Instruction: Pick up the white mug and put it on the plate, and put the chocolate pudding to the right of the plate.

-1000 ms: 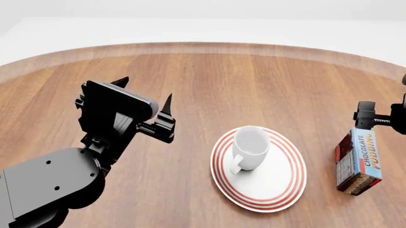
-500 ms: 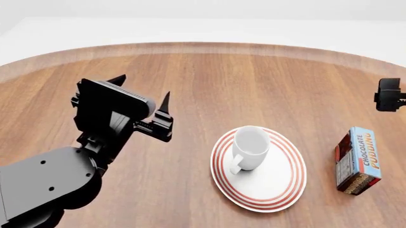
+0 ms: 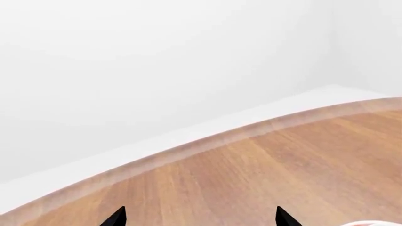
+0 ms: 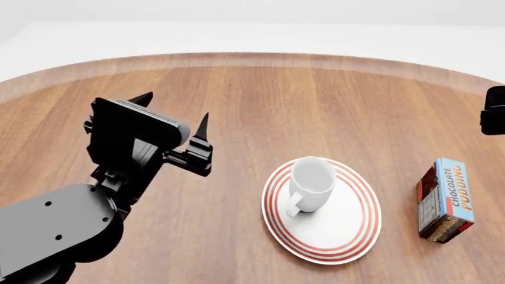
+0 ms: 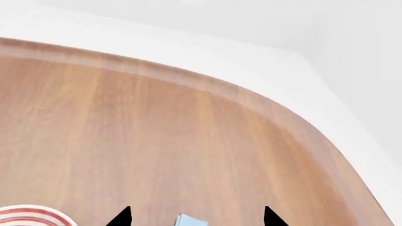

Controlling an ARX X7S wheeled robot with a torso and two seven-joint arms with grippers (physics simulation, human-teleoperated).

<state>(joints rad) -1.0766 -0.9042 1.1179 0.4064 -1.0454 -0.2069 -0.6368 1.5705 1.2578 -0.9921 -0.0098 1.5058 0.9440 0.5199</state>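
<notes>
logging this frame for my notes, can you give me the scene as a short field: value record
surface: round wooden table
white mug: upright on the plate, handle toward the camera
plate: red-ringed, under the mug
chocolate pudding: on the table, right of the plate, apart from it
left gripper: open, empty, raised left of the plate
right gripper: open, empty, mostly out of the head view

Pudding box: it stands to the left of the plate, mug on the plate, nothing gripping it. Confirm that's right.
Not quite. The head view shows the pudding box standing to the right of the plate, not the left. The rest holds: the white mug sits on the plate, and nothing grips the box; the left gripper is open over bare table.
</notes>
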